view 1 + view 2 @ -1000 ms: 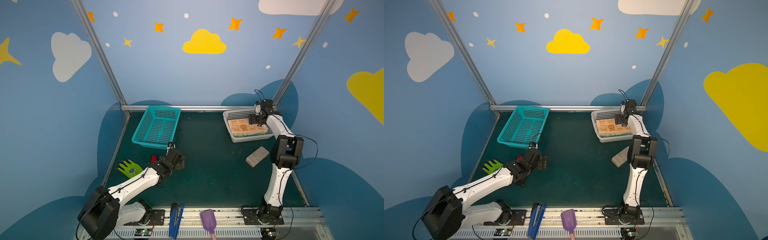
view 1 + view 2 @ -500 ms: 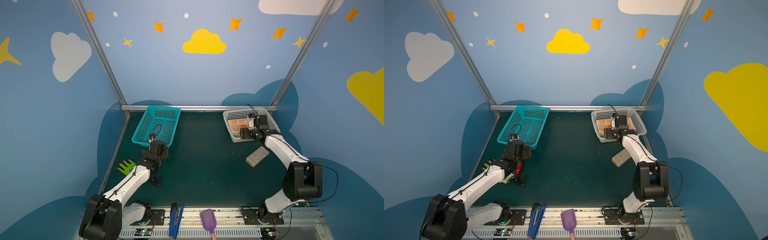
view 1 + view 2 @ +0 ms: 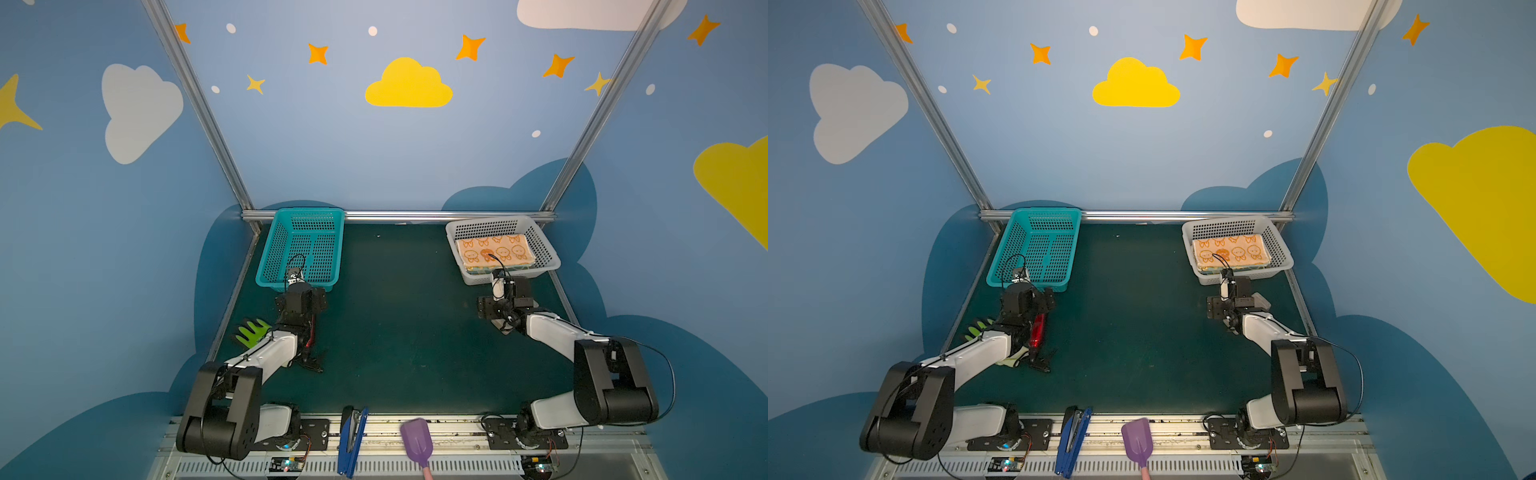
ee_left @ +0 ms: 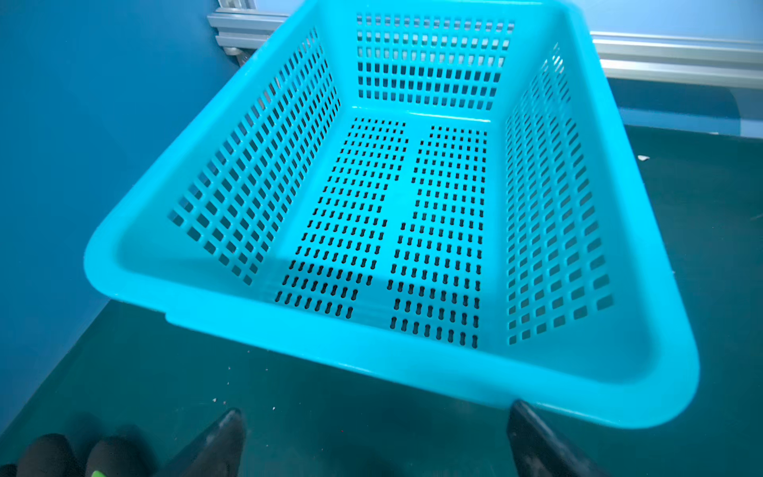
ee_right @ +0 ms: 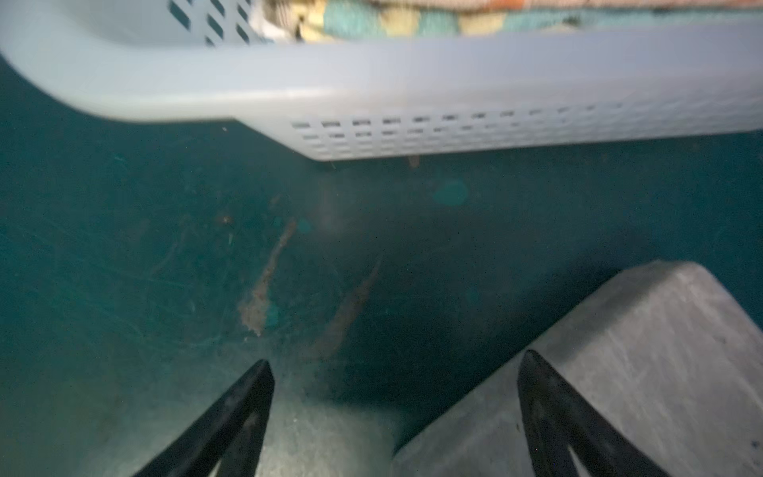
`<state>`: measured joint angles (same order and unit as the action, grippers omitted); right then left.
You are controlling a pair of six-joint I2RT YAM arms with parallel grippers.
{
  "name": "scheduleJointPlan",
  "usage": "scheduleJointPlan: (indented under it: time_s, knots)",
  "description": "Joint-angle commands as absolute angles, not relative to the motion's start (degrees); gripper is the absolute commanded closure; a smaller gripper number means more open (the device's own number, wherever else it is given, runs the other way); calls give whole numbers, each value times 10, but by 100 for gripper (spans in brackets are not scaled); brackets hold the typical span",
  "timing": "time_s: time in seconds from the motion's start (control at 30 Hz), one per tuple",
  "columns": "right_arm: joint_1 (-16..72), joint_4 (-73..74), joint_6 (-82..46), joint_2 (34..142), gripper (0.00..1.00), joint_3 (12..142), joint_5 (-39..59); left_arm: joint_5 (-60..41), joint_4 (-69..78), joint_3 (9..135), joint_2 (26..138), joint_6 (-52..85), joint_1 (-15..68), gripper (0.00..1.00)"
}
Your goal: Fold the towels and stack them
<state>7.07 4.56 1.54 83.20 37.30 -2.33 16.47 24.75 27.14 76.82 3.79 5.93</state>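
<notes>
**Stack of towels (image 3: 493, 252) sits in white basket (image 3: 486, 227); both grippers wide open and empty**

Folded towels lie one on another inside the white basket at the far right of the table (image 3: 407, 324). In both top views the cream towel (image 3: 1231, 251) with orange rabbits lies flat on top. The right wrist view shows the edge of a mint and yellow towel (image 5: 413, 20) beneath it, though that view is blurred. How many layers lie below cannot be told.

The right gripper (image 5: 397, 360) hovers low over the table just in front of the white basket's near wall, jaws spread apart with nothing between them. A grey block (image 5: 660, 351) lies just beside it. One finger shows in front of the block, and whether they touch cannot be told.

The left gripper (image 4: 375, 417) points at the near rim of the teal basket (image 3: 277, 249) at the far left, jaws likewise released and holding nothing. No cloth shows in the teal basket. A green glove (image 3: 251, 332) and a red-handled tool (image 3: 1038, 330) lie on the table by the left arm.
</notes>
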Motion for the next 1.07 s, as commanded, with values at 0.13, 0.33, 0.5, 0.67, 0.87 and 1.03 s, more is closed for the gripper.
scheduleJointPlan:
  time_s: [0.13,0.33,0.5,0.67,0.87,1.03]
  knots:
    - [55,157,3,810,12,348,-11,128,385,256,850,27,25,0]
    - [48,373,51,835,8,246,15,67,452,222,865,3,22,0]
    - [38,216,-22,831,8,319,-27,69,425,242,873,36,-2,0]
    - [32,219,-24,833,8,319,-23,69,424,242,873,37,-2,0]
    - [32,216,-23,835,8,323,-22,69,425,242,873,37,-2,0]
    - [32,217,-24,833,8,322,-22,69,425,241,872,37,-1,0]
